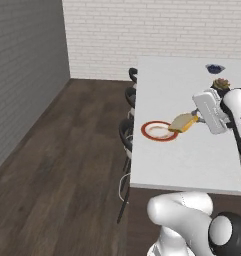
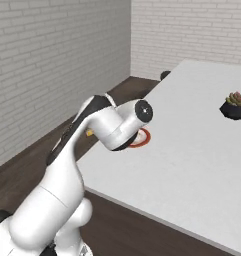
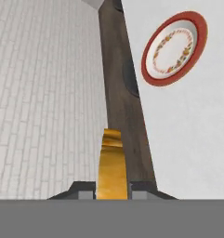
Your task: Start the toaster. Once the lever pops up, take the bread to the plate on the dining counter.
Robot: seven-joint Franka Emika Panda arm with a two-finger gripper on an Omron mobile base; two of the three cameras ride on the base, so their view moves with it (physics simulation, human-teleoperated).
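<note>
Red-rimmed floral plate (image 3: 174, 49), golden-tan bread (image 3: 112, 167), white dining counter (image 1: 192, 150).

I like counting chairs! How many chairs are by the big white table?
3. The near stool, the middle stool and the far stool sit in a row along the dining counter edge. Others may be hidden behind it.

The white desk (image 1: 192, 150) stood on the dark wood floor (image 1: 67, 165). A red-rimmed plate (image 1: 159, 131) lay near its left edge, a small potted plant (image 2: 235, 105) farther along, and a dark bowl (image 1: 214, 68) at the far end.
</note>
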